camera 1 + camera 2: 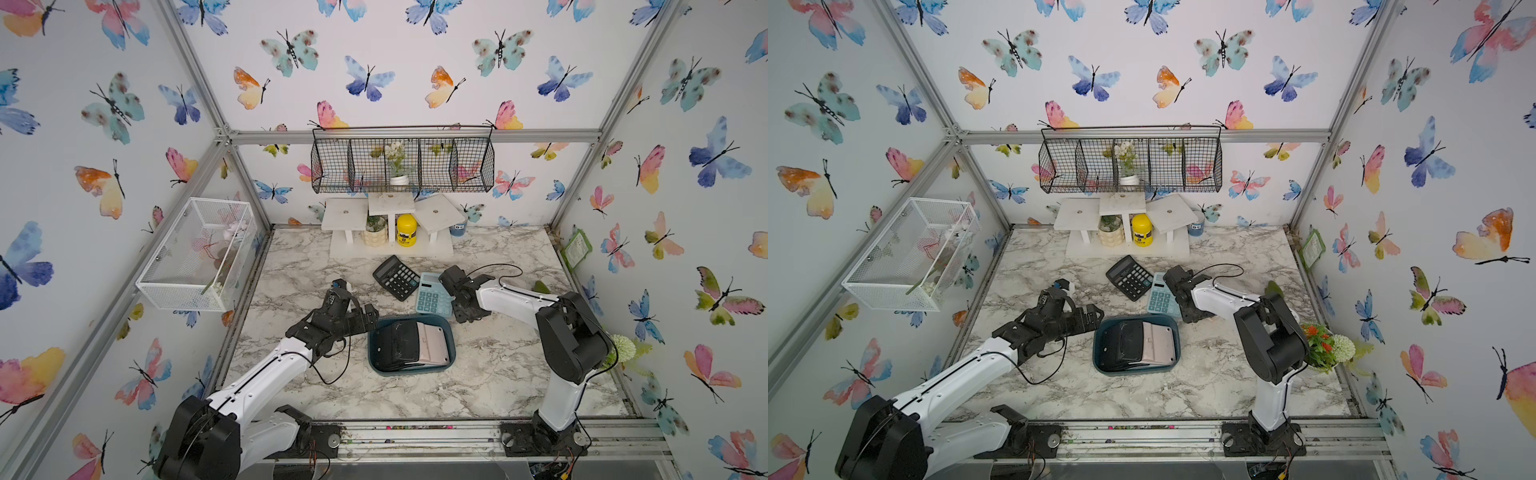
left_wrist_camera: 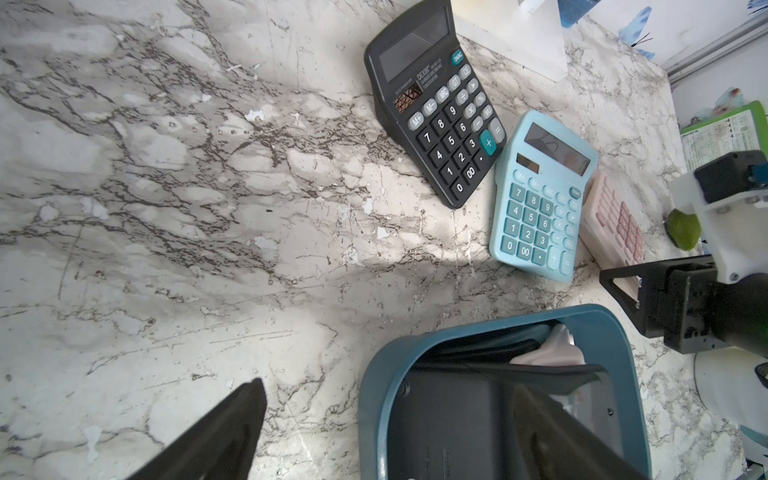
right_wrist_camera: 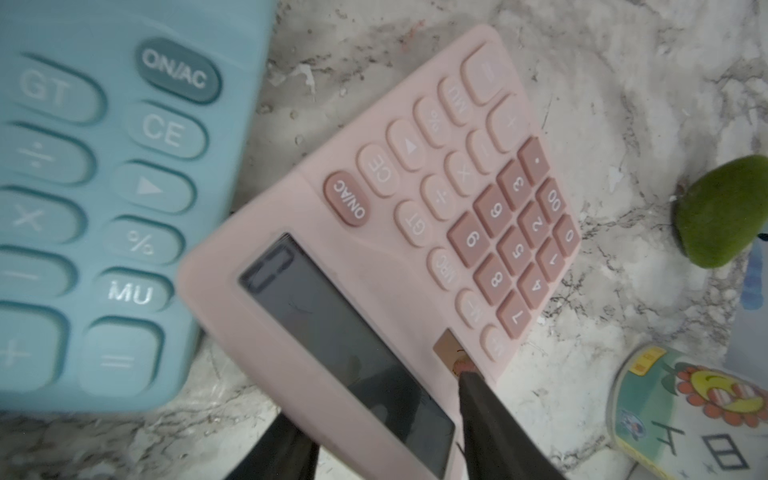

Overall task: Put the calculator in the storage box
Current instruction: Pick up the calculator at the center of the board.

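The pink calculator (image 3: 395,249) near the tabletop's (image 3: 602,104) middle looks light, stiff, slick; right tool (image 3: 378,399) straddles its screen end, a sound hold, pinch uncertain; left tool (image 2: 388,386) spread wide

1. marble-patterned table (image 1: 498,365) fills the lower centre in both top views.
2. mid-frame: teal storage box (image 1: 371,353).
3. above it: black calculator (image 1: 396,277), light blue calculator (image 1: 432,296) just beside.
4. pink calculator (image 2: 615,220) beside the blue.
5. upper centre: white riser (image 1: 390,250).
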